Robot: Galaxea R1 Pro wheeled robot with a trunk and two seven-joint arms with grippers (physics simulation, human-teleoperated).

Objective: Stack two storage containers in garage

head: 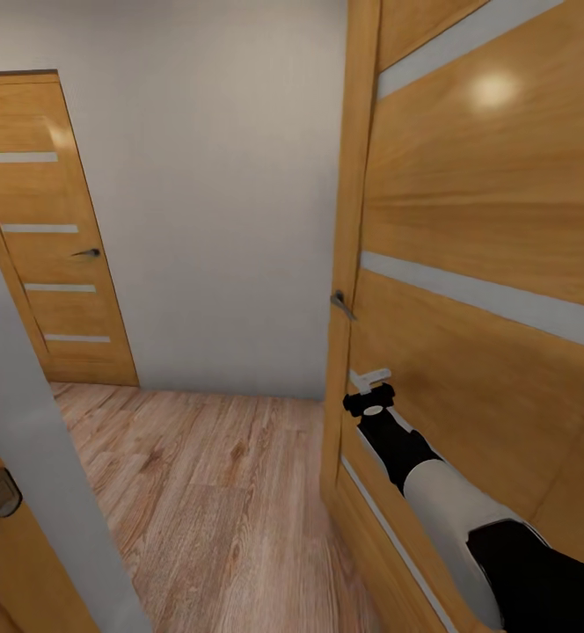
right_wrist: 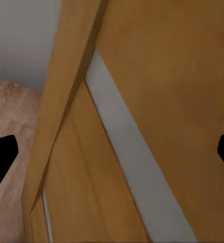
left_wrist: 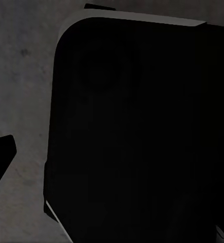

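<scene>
The two storage containers are out of view, and so are the living room and the garage. I am in a bare hallway with wooden doors. My right arm (head: 433,492) reaches forward along a wooden door (head: 485,264) at the right. Its right gripper (head: 371,380) sits close to that door's face, below the lever handle (head: 342,304). In the right wrist view the right gripper (right_wrist: 112,162) is open, its black fingertips (right_wrist: 1,159) far apart with door panel and a frosted strip (right_wrist: 127,152) between them. The left gripper (left_wrist: 112,162) is open; one fingertip (left_wrist: 1,157) shows beside a large black rounded body (left_wrist: 137,131).
A second wooden door (head: 54,246) with frosted strips stands shut at the far left. A pale wall (head: 213,220) closes the hallway ahead. Light wood-plank flooring (head: 213,501) runs between. A grey wall edge (head: 37,457) and a door edge with a latch plate (head: 0,491) are close at the left.
</scene>
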